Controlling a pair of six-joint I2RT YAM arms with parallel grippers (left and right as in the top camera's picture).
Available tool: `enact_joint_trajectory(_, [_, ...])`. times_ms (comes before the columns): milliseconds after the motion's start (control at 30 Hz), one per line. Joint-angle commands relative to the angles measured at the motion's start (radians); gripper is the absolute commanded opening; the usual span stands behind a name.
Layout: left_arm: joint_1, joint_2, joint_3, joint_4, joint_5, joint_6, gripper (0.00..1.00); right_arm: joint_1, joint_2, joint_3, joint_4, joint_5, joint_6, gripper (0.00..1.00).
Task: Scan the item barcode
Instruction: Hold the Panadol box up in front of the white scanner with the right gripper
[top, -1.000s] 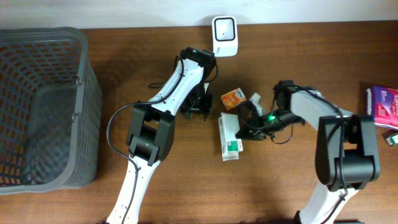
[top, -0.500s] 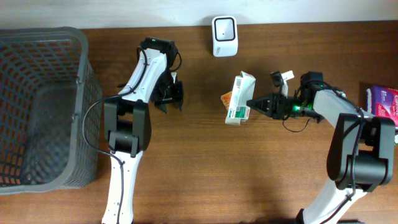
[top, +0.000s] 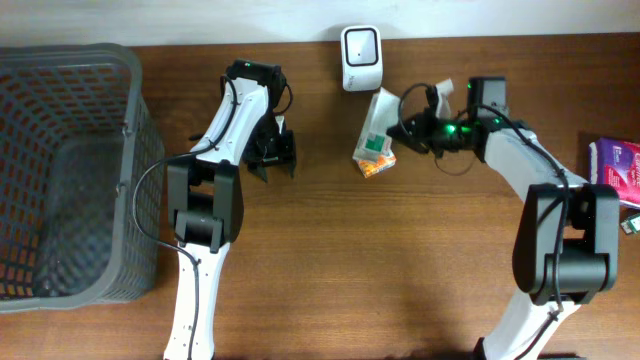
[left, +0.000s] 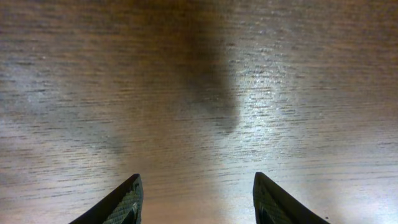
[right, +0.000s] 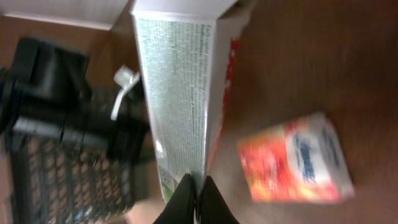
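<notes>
Right fingers (right: 185, 200) pinch white box (top: 373, 125) — tilted, beside scanner (top: 360, 45).

overhead: straight down, far; wrists: close; shared: box (top: 376, 122)

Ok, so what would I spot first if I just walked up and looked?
Probably the tall white-and-green cardboard box, pinched in the right gripper close to the white barcode scanner at the back of the wooden table. A small orange box lies close by. Far left stands a big grey mesh basket, and the left gripper hangs open over bare wood.
</notes>
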Motion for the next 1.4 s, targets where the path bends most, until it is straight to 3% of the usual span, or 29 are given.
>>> enact_joint_trajectory(0, [0.007, 0.011, -0.001, -0.001, 0.010, -0.005, 0.56, 0.072, 0.003, 0.183, -0.079, 0.387, 0.054, 0.04])
enact_joint_trajectory(133, [0.007, 0.011, -0.001, 0.002, 0.010, -0.005, 0.56, 0.158, 0.003, 0.348, -0.121, 0.857, 0.047, 0.04])
enact_joint_trajectory(233, [0.007, 0.011, -0.001, 0.004, 0.010, -0.005, 0.57, 0.256, 0.012, 0.349, 0.024, 1.166, -0.091, 0.04])
enact_joint_trajectory(367, [0.006, 0.011, -0.001, 0.010, 0.011, -0.005, 0.57, 0.348, 0.068, 0.349, 0.235, 1.286, -0.146, 0.04])
enact_joint_trajectory(433, [0.006, 0.011, -0.001, 0.008, 0.010, -0.005, 0.57, 0.372, 0.112, 0.349, 0.317, 1.313, -0.250, 0.04])
enact_joint_trajectory(600, [0.006, 0.011, -0.001, 0.021, 0.011, -0.006, 0.61, 0.419, 0.197, 0.349, 0.412, 1.501, -0.772, 0.04])
enact_joint_trajectory(667, [0.006, 0.011, -0.001, 0.020, 0.011, -0.006, 0.60, 0.419, 0.198, 0.349, 0.405, 1.507, -0.802, 0.04])
enact_joint_trajectory(900, [0.006, 0.011, -0.001, 0.017, 0.011, -0.005, 0.61, 0.418, 0.199, 0.349, 0.382, 1.521, -0.687, 0.04])
enact_joint_trajectory(1000, [0.006, 0.011, -0.001, 0.017, 0.011, -0.006, 0.61, 0.412, 0.179, 0.349, 0.382, 1.698, -0.539, 0.04])
enact_joint_trajectory(1067, [0.006, 0.011, -0.001, 0.017, 0.011, -0.005, 0.61, 0.395, 0.142, 0.351, 0.363, 1.708, -0.499, 0.04])
enact_joint_trajectory(1167, [0.006, 0.011, -0.001, 0.018, 0.011, -0.006, 0.61, 0.296, 0.033, 0.354, 0.206, 1.690, -0.286, 0.04])
enact_joint_trajectory(1267, [0.008, 0.011, -0.001, 0.018, 0.011, -0.006, 0.61, 0.109, -0.078, 0.354, -0.034, 1.528, -0.045, 0.04])
enact_joint_trajectory(1367, [0.007, 0.011, -0.001, 0.018, 0.011, -0.005, 0.61, -0.117, -0.126, 0.354, -0.220, 1.355, 0.053, 0.04])
